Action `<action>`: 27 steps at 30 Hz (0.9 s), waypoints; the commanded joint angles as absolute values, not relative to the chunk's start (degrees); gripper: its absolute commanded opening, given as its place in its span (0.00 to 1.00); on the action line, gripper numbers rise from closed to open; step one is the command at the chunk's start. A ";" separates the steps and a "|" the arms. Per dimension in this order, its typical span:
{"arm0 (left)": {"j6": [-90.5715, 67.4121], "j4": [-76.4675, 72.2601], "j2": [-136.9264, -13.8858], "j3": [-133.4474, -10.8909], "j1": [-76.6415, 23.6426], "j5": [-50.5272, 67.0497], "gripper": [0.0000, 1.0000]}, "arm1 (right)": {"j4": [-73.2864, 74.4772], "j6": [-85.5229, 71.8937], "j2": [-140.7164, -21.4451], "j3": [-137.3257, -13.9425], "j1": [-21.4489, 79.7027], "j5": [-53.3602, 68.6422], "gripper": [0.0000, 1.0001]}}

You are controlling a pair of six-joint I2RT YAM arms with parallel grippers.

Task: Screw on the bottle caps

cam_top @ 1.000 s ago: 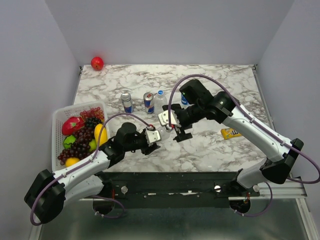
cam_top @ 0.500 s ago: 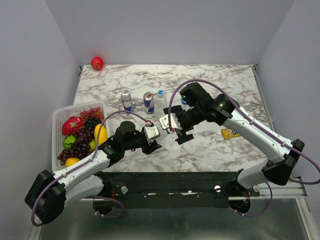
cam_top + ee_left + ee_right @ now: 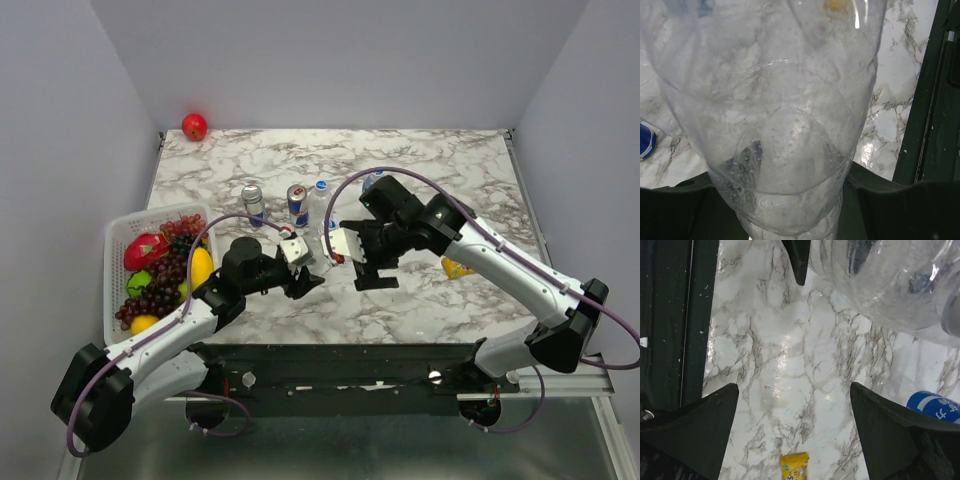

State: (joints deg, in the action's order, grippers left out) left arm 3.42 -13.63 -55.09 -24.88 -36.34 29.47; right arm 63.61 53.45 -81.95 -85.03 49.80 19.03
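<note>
A clear unlabelled bottle [image 3: 775, 100] fills the left wrist view, and my left gripper [image 3: 785, 200] is shut on its lower body. From above, that bottle [image 3: 317, 254] is held tilted over the table's middle, between the two grippers. My right gripper [image 3: 367, 268] stands just right of it, open. In the right wrist view its fingers [image 3: 710, 420] are spread over bare marble, with the held bottle [image 3: 880, 280] at the upper right. A second bottle with a blue cap [image 3: 321, 186] stands to the right of the cans. Part of a blue label band [image 3: 935, 407] shows at the right edge.
Two blue-and-silver cans [image 3: 254, 204] [image 3: 297, 204] stand at the back left of centre. A white basket [image 3: 118, 245] of fruit sits at the left edge. A yellow packet [image 3: 456, 268] lies to the right. A red apple [image 3: 194, 126] rests in the far left corner.
My left gripper has carried the bottle up a little. The right gripper has shifted a little to the right and stays open.
</note>
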 commanded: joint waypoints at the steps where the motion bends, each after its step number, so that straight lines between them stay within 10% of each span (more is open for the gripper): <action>1: 5.26 -13.98 -54.49 -26.45 -36.39 31.81 0.00 | 64.25 43.36 -83.74 -92.17 46.77 17.21 1.00; 10: 12.04 -7.56 -55.37 -27.69 -37.26 35.60 0.00 | 55.29 51.39 -81.83 -98.64 45.79 37.26 0.99; 27: 3.61 -13.61 -55.46 -28.39 -35.95 34.72 0.00 | 57.13 58.98 -81.30 -91.06 50.71 31.12 0.99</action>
